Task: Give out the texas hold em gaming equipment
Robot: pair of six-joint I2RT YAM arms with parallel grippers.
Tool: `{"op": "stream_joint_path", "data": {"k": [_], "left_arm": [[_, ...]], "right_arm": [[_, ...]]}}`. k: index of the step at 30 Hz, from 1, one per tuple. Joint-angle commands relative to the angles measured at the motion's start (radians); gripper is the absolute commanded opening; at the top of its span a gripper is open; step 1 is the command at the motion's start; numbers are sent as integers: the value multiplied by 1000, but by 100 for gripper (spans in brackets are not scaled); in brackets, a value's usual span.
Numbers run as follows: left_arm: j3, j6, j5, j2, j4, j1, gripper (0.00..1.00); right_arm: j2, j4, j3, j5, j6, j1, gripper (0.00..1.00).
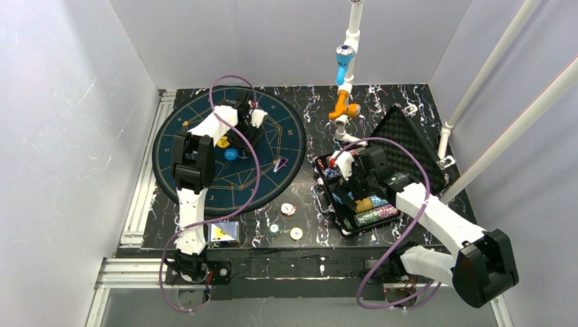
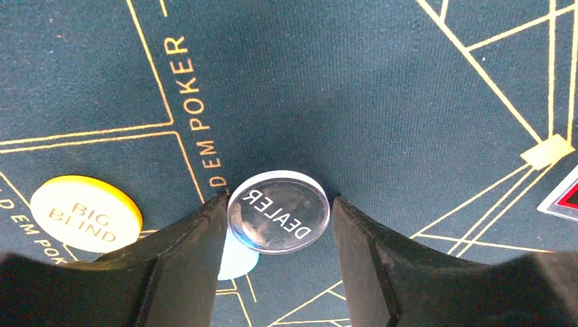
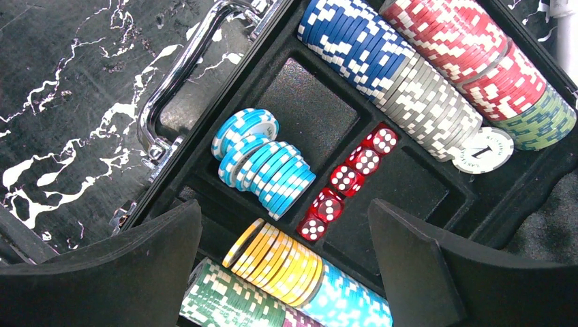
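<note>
My left gripper [image 2: 279, 201] is over the round dark blue poker mat [image 1: 272, 136], its jaws closed on a clear DEALER disc [image 2: 278, 225] held tilted just above the felt. A yellow BIG BLIND disc [image 2: 85, 214] lies on the mat to its left, and a pale blue disc [image 2: 235, 262] lies half hidden under the left finger. My right gripper [image 3: 284, 208] is open and empty above the open case [image 3: 300, 109], over a row of yellow chips [image 3: 286, 262]. The case also holds light blue chips [image 3: 266, 163], blue chips [image 3: 354, 41], red chips [image 3: 463, 41] and green chips [image 3: 225, 300].
Three loose chips [image 1: 287, 209] and a blue card deck [image 1: 225, 231] lie on the black marbled table near the front. One card [image 1: 280, 163] lies on the mat's right side. Red dice [image 3: 347, 180] sit in the case. The case lid [image 1: 409, 136] stands open at the right, and a white pole [image 1: 347, 61] stands behind.
</note>
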Motion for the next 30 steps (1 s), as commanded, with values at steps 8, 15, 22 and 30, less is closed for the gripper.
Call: {"op": "stream_joint_path", "data": {"k": [8,15,22,30], "left_arm": [[-82,3,-22,-96,-1,-10,41],[-69,6,41,-210,-72,-8,36],[-190,20,139,-412,-145,17,36],[-485,118,154,-661,-164,148,36]], "right_arm": [[0,6,22,9,-14,7,100],[-1,8,22,12,-12,9,100],[-10,6,22,9,-13,11,100],[-12,5,24,13,-12,15,100]]}}
